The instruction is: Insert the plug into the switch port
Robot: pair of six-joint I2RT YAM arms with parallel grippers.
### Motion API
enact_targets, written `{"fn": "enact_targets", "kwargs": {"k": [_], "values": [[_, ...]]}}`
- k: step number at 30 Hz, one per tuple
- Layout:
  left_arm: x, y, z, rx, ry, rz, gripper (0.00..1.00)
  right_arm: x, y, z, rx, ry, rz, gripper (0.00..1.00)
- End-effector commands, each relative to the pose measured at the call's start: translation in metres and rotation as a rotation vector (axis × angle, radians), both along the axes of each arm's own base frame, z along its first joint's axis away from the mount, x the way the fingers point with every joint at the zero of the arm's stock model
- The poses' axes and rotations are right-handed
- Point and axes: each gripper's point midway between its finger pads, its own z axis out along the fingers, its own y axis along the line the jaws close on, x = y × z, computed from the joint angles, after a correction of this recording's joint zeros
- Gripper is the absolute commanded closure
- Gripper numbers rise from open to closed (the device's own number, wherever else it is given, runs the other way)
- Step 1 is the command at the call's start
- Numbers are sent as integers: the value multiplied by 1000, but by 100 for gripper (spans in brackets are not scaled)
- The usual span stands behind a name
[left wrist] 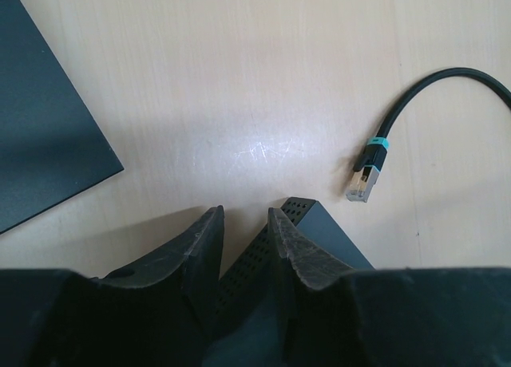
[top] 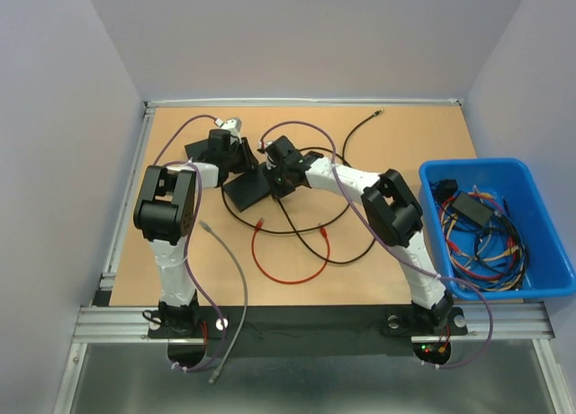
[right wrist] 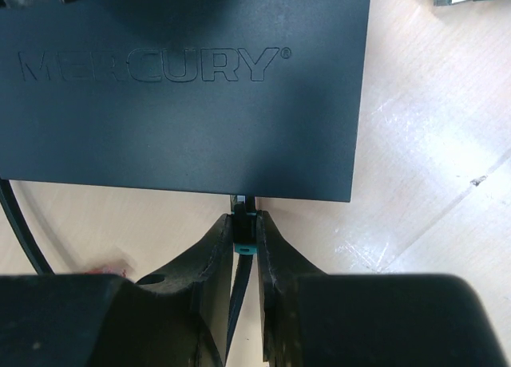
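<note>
So here's where we're at: the right gripper point(right wrist: 243, 231) is pinched tight on the plug point(right wrist: 242, 214), and the plug's nose sits right at the near edge of the switch point(right wrist: 184, 104), touching it or just about.

What worries us:
- We can't see a port anywhere. The wrist cam looks down on the switch's lid, so the plug could be off to one side or a bit high, and a push would just jam it against the casing.
- The grip is back on the boot, so a hard push could make the plug slip or twist between the fingers.
- If the switch isn't braced, it slides across the table point(top: 405, 144) instead of taking the plug.

On bracing: the left gripper point(left wrist: 245, 217) has its jaws narrow around the vented edge of a dark box. We think that's the switch, but the angle's poor.

What each view adds:
- Right wrist: the plug-to-switch contact, which the arms hide from the top cam.
- Left wrist: a spare plug point(left wrist: 364, 178) lying loose, and a second dark slab point(left wrist: 40, 104).
- Top: the tangle of cables, including a red cable point(top: 288, 274) and the bin point(top: 430, 175), so cable drag on the plug is a real thing to watch.
</note>
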Motion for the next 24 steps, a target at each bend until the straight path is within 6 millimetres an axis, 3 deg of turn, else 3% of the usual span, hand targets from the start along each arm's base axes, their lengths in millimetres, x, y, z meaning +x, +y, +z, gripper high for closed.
{"fn": "enact_targets", "kwargs": {"k": [1,9,15,24], "values": [[-113,-35,-69,2,399,-196,60,100,24,76,234,-338,-111,98],[-111,-38,-63,-11,392,-200,62,106,7,57,162,-356,-58,94],[-104,-29,-61,33,404,-131,64,112,-6,49,120,-369,-37,91],[-77,11,-43,126,392,63,62,105,-10,47,121,-354,-18,77]]}}
